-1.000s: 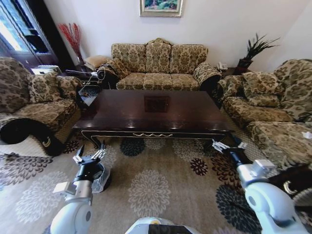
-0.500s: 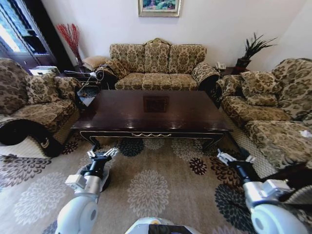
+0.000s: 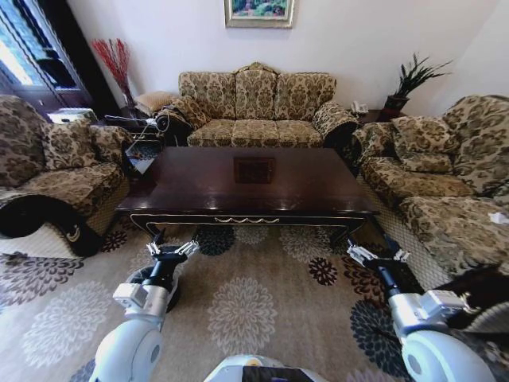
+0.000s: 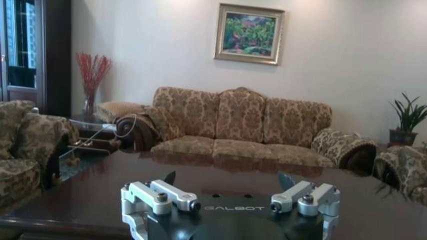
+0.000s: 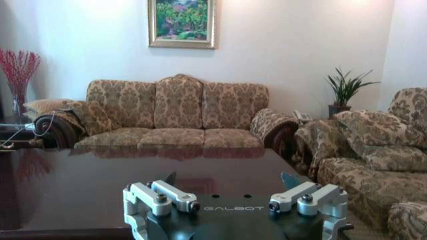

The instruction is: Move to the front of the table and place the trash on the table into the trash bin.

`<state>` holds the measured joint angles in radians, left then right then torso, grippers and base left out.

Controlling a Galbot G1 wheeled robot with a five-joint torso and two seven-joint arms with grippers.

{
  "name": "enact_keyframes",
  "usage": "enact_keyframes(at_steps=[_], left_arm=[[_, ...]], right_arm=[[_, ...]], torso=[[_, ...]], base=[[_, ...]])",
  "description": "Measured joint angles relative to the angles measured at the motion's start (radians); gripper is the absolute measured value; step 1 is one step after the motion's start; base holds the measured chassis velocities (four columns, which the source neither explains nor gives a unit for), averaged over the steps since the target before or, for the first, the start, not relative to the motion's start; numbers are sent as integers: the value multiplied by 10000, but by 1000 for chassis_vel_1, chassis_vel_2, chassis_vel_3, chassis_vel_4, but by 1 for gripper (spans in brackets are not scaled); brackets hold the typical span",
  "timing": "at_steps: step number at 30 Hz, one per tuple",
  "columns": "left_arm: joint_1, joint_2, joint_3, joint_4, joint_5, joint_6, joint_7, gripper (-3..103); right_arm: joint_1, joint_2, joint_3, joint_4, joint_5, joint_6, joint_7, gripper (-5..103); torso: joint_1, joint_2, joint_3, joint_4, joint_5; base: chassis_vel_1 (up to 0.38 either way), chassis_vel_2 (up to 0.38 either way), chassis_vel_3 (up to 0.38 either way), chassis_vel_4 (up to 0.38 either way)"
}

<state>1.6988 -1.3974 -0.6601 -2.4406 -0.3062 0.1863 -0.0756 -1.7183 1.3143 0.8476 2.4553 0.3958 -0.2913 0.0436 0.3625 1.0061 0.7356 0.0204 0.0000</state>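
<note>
Worktop (image 3: 246,179) of glossy dark wood stood just ahead of both tools, left tool (image 3: 170,251) and right tool (image 3: 377,256) hovered over the carpet (image 3: 246,310), fingers spread apart, trash bin (image 3: 137,278) partly hidden beneath the left tool.

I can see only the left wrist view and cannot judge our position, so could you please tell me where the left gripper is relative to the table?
Observer: In the head view, the left gripper hangs over the carpet. It is short of the front edge of the table, toward the table's left end.
Operator: Thank you. Where is the right gripper?
Observer: The right gripper is open, over the carpet near the table's right front corner.
Operator: Is the table's front side facing us?
Observer: Yes, its front apron, with the pale scroll trim, faces the robot squarely.
</note>
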Motion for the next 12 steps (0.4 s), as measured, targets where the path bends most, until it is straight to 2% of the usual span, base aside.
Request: enact_keyframes(at_steps=[12], left_arm=[[-2, -12, -12, 11, 0, -3, 0, 100]], right_arm=[[7, -10, 4, -17, 2, -2, 2, 100]], torso=[[0, 0, 0, 0, 0]], base=[[0, 0, 0, 0]])
